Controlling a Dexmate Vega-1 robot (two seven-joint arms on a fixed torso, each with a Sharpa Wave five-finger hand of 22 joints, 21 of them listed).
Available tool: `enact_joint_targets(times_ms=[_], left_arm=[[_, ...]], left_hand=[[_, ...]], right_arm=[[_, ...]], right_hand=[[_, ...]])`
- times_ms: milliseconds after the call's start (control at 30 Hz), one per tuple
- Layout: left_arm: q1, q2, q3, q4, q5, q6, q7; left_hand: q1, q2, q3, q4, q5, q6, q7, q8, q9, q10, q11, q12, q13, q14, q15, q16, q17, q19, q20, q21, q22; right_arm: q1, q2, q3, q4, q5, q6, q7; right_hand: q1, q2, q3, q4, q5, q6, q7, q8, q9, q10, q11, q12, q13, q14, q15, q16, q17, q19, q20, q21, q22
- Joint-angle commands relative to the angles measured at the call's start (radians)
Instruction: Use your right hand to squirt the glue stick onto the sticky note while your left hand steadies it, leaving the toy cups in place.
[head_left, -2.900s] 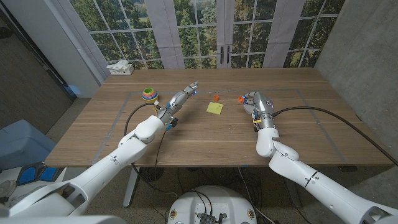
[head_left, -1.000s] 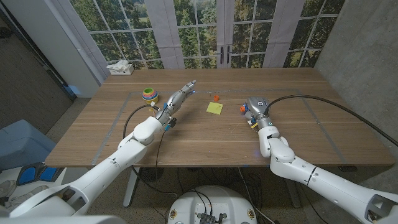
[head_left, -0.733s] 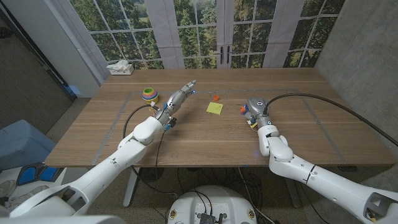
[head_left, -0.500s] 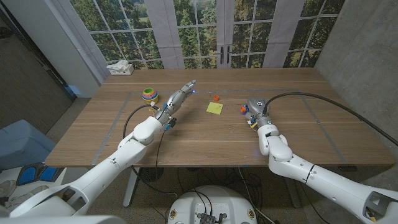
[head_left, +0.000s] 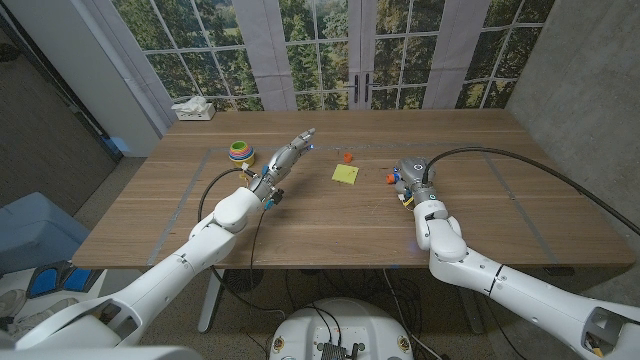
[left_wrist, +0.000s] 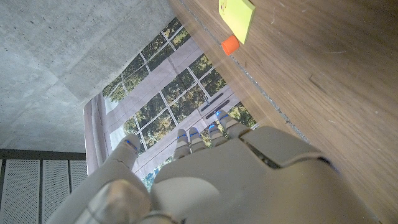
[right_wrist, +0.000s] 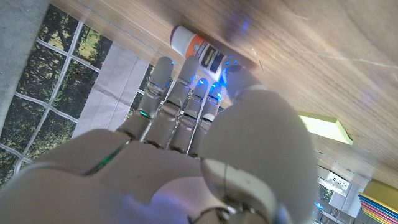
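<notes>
At a wooden table (head_left: 330, 215) before tall windows, the right hand (head_left: 410, 178) is seen lowered over a glue stick (right_wrist: 198, 46), which lies on its side on the wood just to the right of a yellow sticky note (head_left: 346, 174). In the right wrist view the fingers (right_wrist: 180, 93) are stretched over the white tube with its orange label, their tips at or just above it; whether the tube is actually gripped cannot be told, since no closure around it is shown.

The left hand (head_left: 285, 158) is held above the table to the left of the sticky note, fingers extended together and grasping nothing, well apart from the paper. A small orange cap (head_left: 347, 157) sits just beyond the note's far edge. The stack of coloured toy cups (head_left: 239, 151) stands near the left side of the table, away from both hands. A tissue box (head_left: 194, 110) rests at the far left corner.

The step in hand is judged to be the putting down of the glue stick, with nothing yet applied to the note. A full release of the tube, if it is held at all, is called for next, followed by a lift of the empty right hand away from it, while the left hand stays where it is.
</notes>
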Motion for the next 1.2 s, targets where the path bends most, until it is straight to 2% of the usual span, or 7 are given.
enact_joint_targets(times_ms=[33, 200, 267, 433, 867, 1000, 1200], left_arm=[[0.004, 0.005, -0.002, -0.009, 0.001, 0.001, 0.0], [0.003, 0.005, -0.001, -0.01, 0.004, 0.003, 0.001], [0.003, 0.005, -0.001, -0.011, 0.006, 0.004, 0.002], [0.004, 0.005, -0.001, -0.012, 0.007, 0.006, 0.005], [0.005, 0.007, -0.003, -0.016, 0.008, 0.014, 0.011], [0.002, 0.006, -0.003, -0.013, 0.007, 0.014, 0.01], [0.0, 0.007, -0.004, -0.011, 0.003, 0.017, 0.007]], left_hand=[[0.013, 0.062, 0.007, 0.001, 0.006, 0.007, -0.001, -0.002, 0.0, 0.007, -0.004, -0.003, 0.001, 0.001, -0.099, -0.003, 0.002, 0.009, -0.176, -0.004, 0.001], [0.014, 0.061, 0.009, 0.0, 0.005, 0.006, -0.001, -0.003, 0.0, 0.005, -0.004, -0.004, 0.001, 0.0, -0.099, -0.004, 0.002, 0.005, -0.173, -0.007, 0.001], [0.014, 0.061, 0.01, 0.0, 0.005, 0.005, 0.0, -0.004, 0.0, 0.005, -0.003, -0.005, 0.001, -0.001, -0.099, -0.004, 0.002, 0.005, -0.174, -0.008, 0.001], [0.014, 0.06, 0.011, -0.001, 0.005, 0.005, -0.003, -0.004, 0.0, 0.006, -0.003, -0.004, 0.001, 0.0, -0.1, -0.004, 0.002, 0.004, -0.17, -0.009, 0.001], [0.015, 0.059, 0.015, -0.003, 0.004, 0.006, -0.008, -0.005, 0.0, 0.005, -0.002, -0.006, 0.001, 0.0, -0.102, -0.005, 0.002, 0.002, -0.165, -0.012, 0.001], [0.015, 0.058, 0.016, -0.004, 0.003, 0.005, -0.009, -0.005, 0.0, 0.005, -0.003, -0.006, 0.001, 0.0, -0.102, -0.005, 0.002, 0.001, -0.164, -0.012, 0.001], [0.015, 0.058, 0.018, -0.005, 0.003, 0.001, -0.009, -0.006, 0.0, 0.003, -0.002, -0.007, 0.001, -0.003, -0.102, -0.006, 0.002, -0.001, -0.163, -0.013, 0.001]], right_arm=[[-0.011, 0.016, -0.004, 0.016, -0.029, -0.027, -0.045], [-0.047, 0.036, 0.04, 0.036, 0.021, 0.024, -0.189], [-0.061, 0.047, 0.061, 0.047, 0.048, 0.05, -0.252], [-0.079, 0.062, 0.097, 0.065, 0.106, 0.105, -0.353], [-0.104, 0.056, 0.173, 0.069, 0.288, 0.286, -0.435], [-0.113, 0.052, 0.199, 0.081, 0.348, 0.378, -0.472], [-0.125, 0.043, 0.24, 0.087, 0.447, 0.511, -0.48]], right_hand=[[-0.005, 0.014, 0.009, -0.011, 0.01, -0.027, -0.013, -0.002, -0.003, -0.045, 0.001, 0.002, -0.008, -0.056, -0.087, -0.008, 0.0, -0.033, -0.059, -0.03, 0.001], [0.005, 0.044, 0.034, -0.015, 0.032, -0.108, -0.017, -0.011, -0.012, -0.115, 0.001, 0.006, -0.022, -0.141, -0.09, -0.012, 0.002, -0.07, -0.054, -0.086, -0.002], [-0.019, 0.063, 0.043, -0.003, 0.045, -0.163, 0.0, -0.015, -0.016, -0.152, 0.016, 0.005, -0.029, -0.172, -0.083, -0.014, -0.003, -0.08, -0.058, -0.112, -0.003], [-0.129, 0.079, 0.025, 0.037, 0.049, -0.212, 0.021, -0.006, -0.022, -0.206, 0.034, 0.007, -0.046, -0.243, -0.071, -0.022, -0.019, -0.096, -0.05, -0.161, -0.003], [-0.357, 0.108, -0.029, 0.108, 0.041, -0.321, 0.051, -0.012, -0.037, -0.317, 0.075, 0.005, -0.108, -0.395, -0.044, -0.036, -0.061, -0.14, -0.051, -0.278, -0.005], [-0.4, 0.121, -0.029, 0.117, 0.036, -0.401, 0.066, -0.02, -0.042, -0.352, 0.072, 0.003, -0.131, -0.425, -0.03, -0.04, -0.084, -0.146, -0.066, -0.312, -0.006], [-0.434, 0.137, -0.027, 0.124, 0.03, -0.431, 0.077, -0.014, -0.047, -0.392, 0.071, 0.0, -0.152, -0.468, -0.02, -0.048, -0.106, -0.159, -0.073, -0.344, -0.007]])
